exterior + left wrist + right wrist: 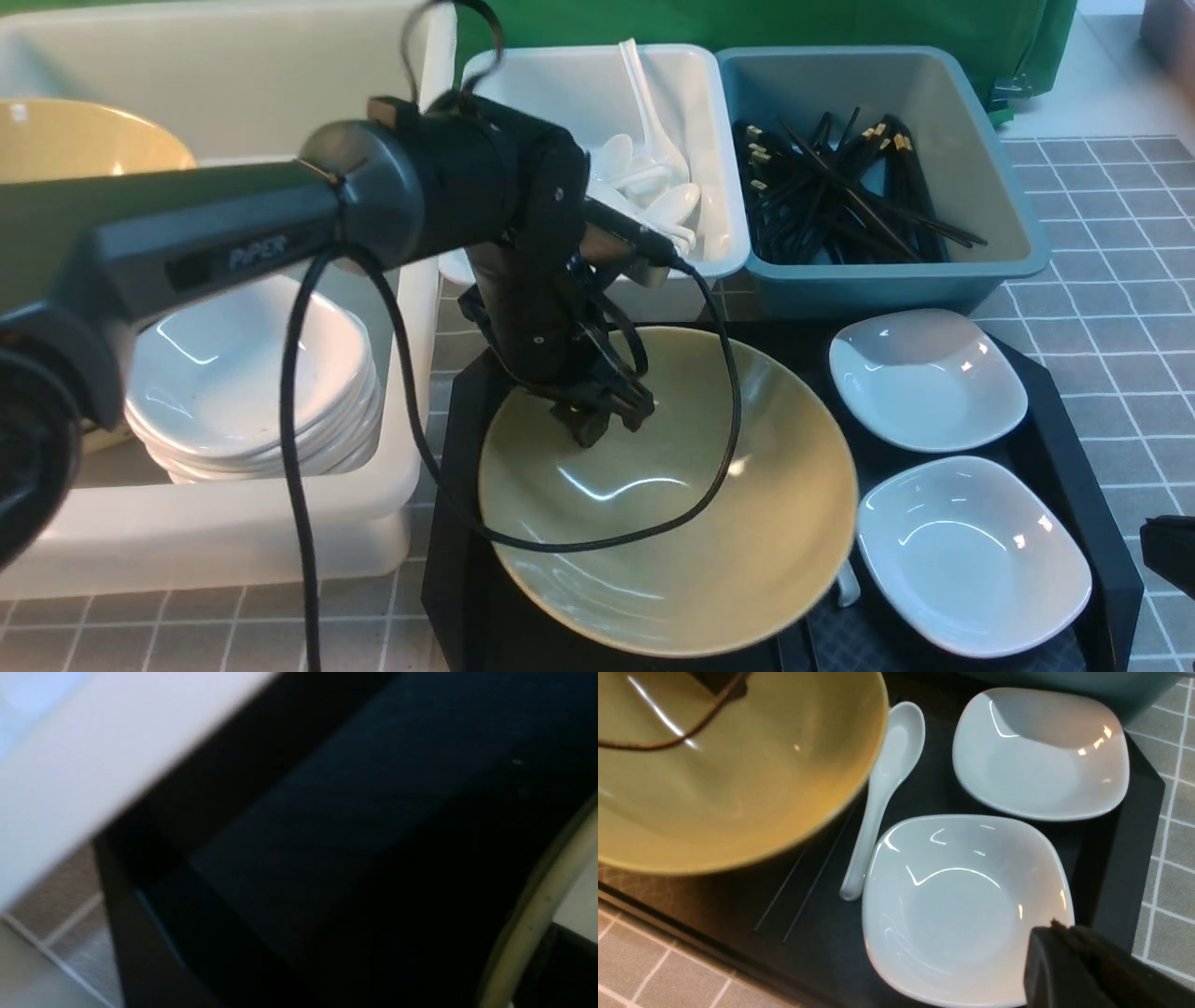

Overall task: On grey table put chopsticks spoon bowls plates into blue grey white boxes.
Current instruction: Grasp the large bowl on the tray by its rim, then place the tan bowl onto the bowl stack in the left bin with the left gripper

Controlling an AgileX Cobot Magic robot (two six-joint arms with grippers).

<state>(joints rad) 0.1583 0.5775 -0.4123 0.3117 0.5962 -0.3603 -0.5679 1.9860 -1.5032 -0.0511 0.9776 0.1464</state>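
Front view, glossy round bowl [709, 551], black tray [1111, 560]

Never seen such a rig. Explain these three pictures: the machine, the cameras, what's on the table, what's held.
A robot with two black arms, each ending in a tool. The front view looks forward from between them; the others come from wrist cameras. The left tool sits at the far rim of a yellow-green ceramic bowl on a black tray, closing to pinch it. Alongside lie a white ceramic spoon and two white squarish plates, far and near. Behind stand a blue-grey box of black chopsticks and a white box of spoons. The right tool hangs by the near plate.
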